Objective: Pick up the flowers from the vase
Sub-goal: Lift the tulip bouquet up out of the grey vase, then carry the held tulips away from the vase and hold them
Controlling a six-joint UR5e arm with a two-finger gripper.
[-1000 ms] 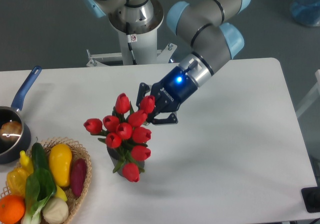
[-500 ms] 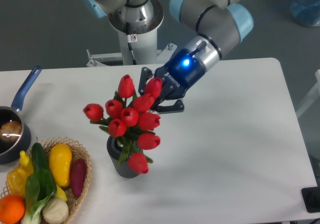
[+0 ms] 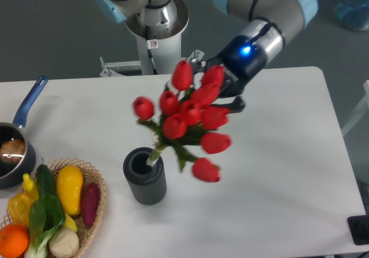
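The flowers (image 3: pixel 187 116), a bunch of red tulip buds with green stems and leaves, hang in the air above and to the right of the vase. Only the stem tips still reach the vase mouth. The vase (image 3: pixel 144 175) is a short dark grey ribbed cylinder standing on the white table. My gripper (image 3: pixel 216 90) is shut on the flowers at the bunch's upper right, its fingers mostly hidden behind the buds.
A wicker basket (image 3: pixel 95 183) with yellow, green, purple and orange produce sits at the front left. A dark saucepan (image 3: pixel 12 154) with a blue handle stands at the left edge. The robot base (image 3: pixel 153 33) is at the back.
My gripper has risen and moved right with the flowers. The bunch has lifted out of the vase, whose mouth now shows.
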